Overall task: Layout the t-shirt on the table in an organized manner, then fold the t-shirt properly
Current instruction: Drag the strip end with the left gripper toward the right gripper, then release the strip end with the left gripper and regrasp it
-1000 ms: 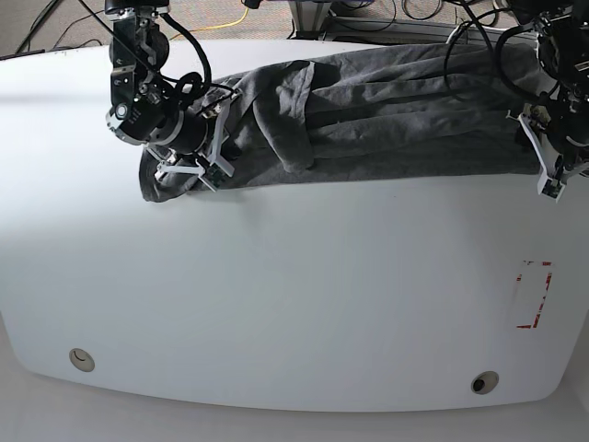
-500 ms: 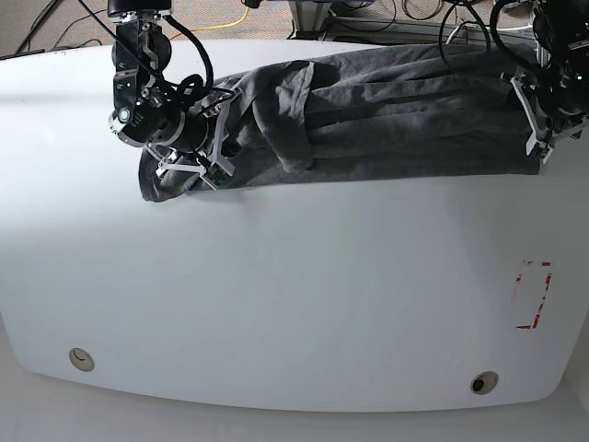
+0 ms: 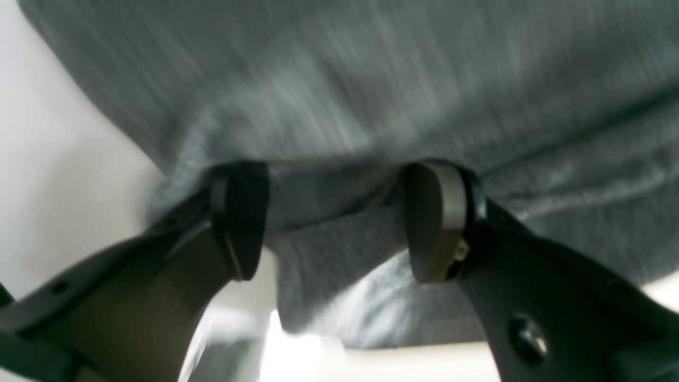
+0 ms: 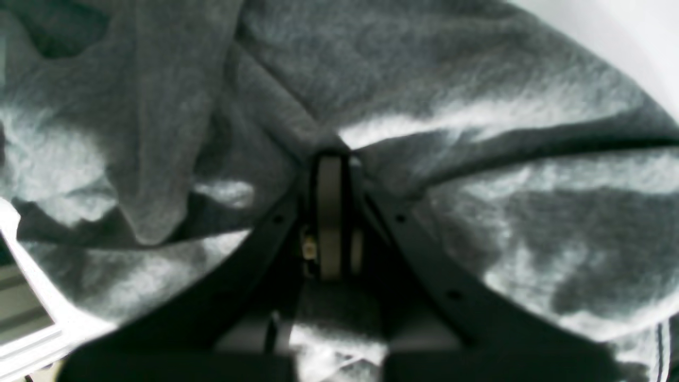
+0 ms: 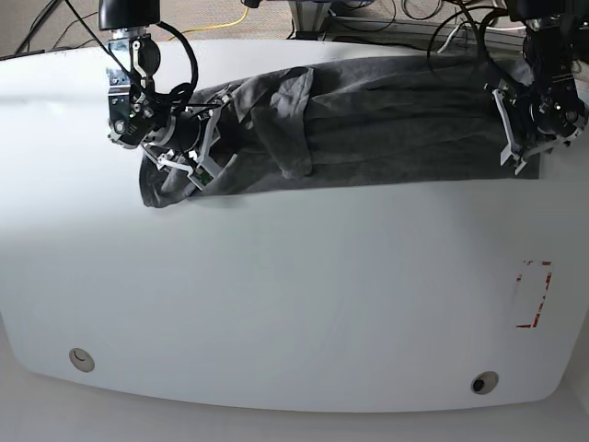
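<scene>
The t-shirt (image 5: 368, 124) lay stretched along the far edge of the table (image 5: 294, 304); the right gripper (image 4: 330, 159) was pinched tight on a fold of its cloth; the left gripper (image 3: 334, 223) stood wide apart astride a ridge of fabric, gripping nothing.

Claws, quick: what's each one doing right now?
Left claw: open, straddling a fold of the t-shirt, not clamped.
Right claw: shut on the t-shirt.

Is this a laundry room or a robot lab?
Probably a robot lab or workshop: two robot arms work a grey t-shirt on a big white table, with loose cables on the floor behind.
</scene>
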`<state>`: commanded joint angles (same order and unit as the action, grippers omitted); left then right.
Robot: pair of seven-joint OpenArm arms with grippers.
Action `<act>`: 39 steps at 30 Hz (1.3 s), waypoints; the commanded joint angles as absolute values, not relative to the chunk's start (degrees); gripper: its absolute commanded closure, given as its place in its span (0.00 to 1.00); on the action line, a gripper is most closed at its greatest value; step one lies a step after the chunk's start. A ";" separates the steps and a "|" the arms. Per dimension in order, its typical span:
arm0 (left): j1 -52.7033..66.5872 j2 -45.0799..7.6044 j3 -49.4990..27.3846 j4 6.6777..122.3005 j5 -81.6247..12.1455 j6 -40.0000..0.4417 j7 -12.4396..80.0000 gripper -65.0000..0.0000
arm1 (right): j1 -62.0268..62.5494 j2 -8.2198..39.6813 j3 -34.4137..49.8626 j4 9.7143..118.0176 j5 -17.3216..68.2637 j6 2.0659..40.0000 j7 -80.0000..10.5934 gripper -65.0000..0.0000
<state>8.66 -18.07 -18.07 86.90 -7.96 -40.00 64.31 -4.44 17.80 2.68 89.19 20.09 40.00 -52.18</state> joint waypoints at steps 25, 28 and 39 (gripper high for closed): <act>-2.51 -18.42 -15.16 93.41 -6.55 -40.00 70.20 0.41 | -0.48 22.37 2.68 83.30 20.18 40.00 -47.87 0.97; -2.68 -18.42 -15.78 97.54 -6.55 -40.00 73.10 0.41 | -0.48 22.29 2.51 83.21 20.18 40.00 -47.87 0.97; -2.77 -19.38 -17.10 100.00 -6.46 -40.00 72.40 0.41 | -0.48 22.20 2.42 83.12 20.62 40.00 -47.87 0.97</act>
<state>-2.77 -19.38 -17.10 100.00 -6.46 -40.00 72.40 -0.48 22.20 2.42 83.12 20.62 40.00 -47.87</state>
